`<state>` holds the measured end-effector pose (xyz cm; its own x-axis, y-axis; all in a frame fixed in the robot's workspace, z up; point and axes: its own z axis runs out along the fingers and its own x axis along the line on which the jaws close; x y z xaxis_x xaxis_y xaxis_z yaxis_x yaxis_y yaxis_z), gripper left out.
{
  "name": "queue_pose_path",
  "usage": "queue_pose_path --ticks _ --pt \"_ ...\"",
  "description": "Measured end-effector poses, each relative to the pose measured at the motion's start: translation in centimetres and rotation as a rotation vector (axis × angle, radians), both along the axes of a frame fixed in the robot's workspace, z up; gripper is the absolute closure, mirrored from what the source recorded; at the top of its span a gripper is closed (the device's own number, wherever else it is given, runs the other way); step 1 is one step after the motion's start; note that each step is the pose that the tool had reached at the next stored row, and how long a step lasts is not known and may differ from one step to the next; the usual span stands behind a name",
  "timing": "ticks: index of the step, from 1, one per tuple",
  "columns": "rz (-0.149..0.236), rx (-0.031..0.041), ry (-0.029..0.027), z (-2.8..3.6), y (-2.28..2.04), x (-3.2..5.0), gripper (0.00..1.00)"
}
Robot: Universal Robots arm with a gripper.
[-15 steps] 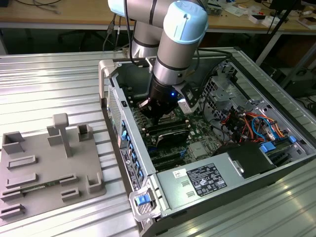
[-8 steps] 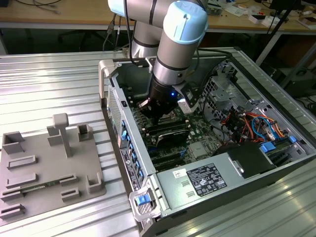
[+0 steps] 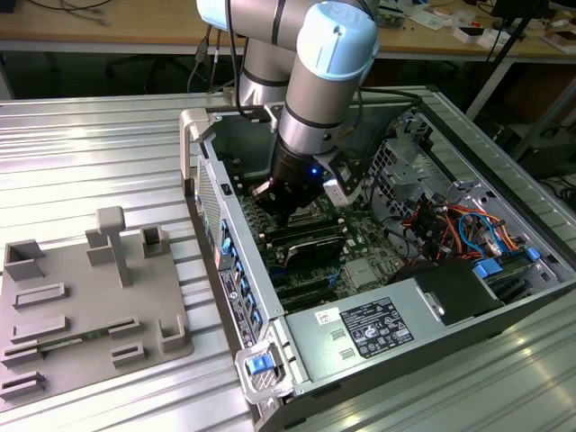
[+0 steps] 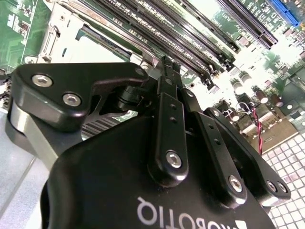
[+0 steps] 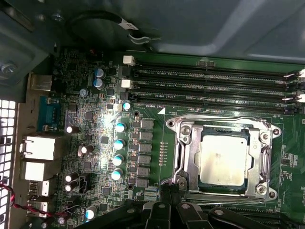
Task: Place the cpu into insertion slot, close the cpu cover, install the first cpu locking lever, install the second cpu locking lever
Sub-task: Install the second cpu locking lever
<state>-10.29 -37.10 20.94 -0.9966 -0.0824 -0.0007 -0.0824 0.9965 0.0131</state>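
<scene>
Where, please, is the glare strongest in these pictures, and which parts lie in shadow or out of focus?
In the second wrist view, glare whitens the board beside the memory slots, while the gripper close to the lens looks dark and soft. In the first wrist view, a bright patch falls on the capacitors and the chip is evenly lit. In the exterior view, the arm shades the case interior beneath it.

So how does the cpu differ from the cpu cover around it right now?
In the first wrist view, the cpu is a solid, dull silver-grey square with a mottled top, while the cpu cover is a shiny metal frame with its middle cut out. The cpu fills the centre; the cpu cover rings it, over its edges. Both lie flat in the insertion slot, squared to the board.
</scene>
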Motion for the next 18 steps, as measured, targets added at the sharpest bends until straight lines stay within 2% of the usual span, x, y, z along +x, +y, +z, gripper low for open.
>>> queue_pose_path --ticks 5,14,18 --pt "0.005 0.0008 -0.0001 -0.1 0.21 0.0 0.89" --pt "0.011 0.0006 0.0001 -0.39 0.26 0.0 0.89" --pt "0.018 0.0016 0.0 -0.44 0.41 0.0 0.89"
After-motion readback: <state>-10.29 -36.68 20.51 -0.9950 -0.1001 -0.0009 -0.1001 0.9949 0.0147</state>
